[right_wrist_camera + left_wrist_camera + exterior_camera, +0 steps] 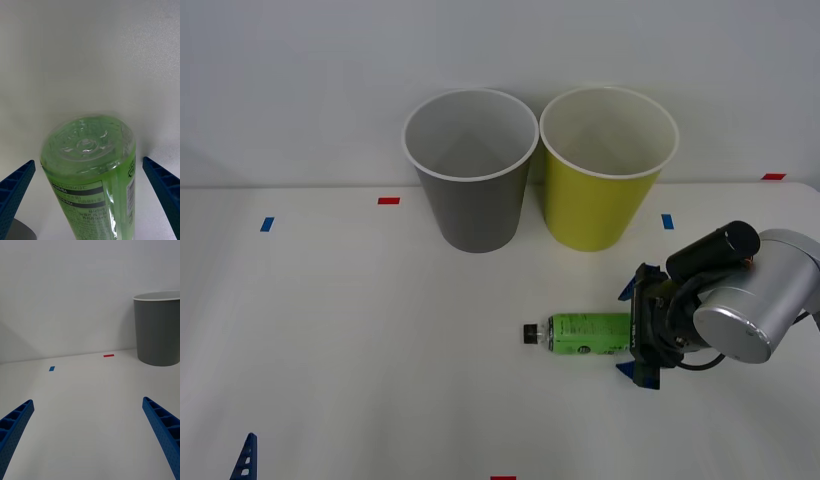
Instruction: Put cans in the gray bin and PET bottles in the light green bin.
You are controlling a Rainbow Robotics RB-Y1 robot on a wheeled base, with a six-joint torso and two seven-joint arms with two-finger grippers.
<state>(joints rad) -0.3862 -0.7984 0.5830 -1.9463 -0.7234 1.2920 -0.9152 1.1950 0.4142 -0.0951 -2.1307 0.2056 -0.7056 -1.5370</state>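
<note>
On the table (330,330), the PET bottle (585,334) lies unbinned; the right gripper (642,338) straddles its base, fingers wide, gripping nothing. The light green bin (595,200) waits.

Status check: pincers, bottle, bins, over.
Right pincer open, straddling the PET bottle base. Bottle lying on table, uncaught. Left pincer open, idle. Light green bin path unobstructed.

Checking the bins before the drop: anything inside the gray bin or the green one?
Both look empty where visible: the gray bin and the light green bin show pale inner walls, but their floors are hidden by the rims. The bottle lies on the table, between the open right gripper's fingers.
</note>
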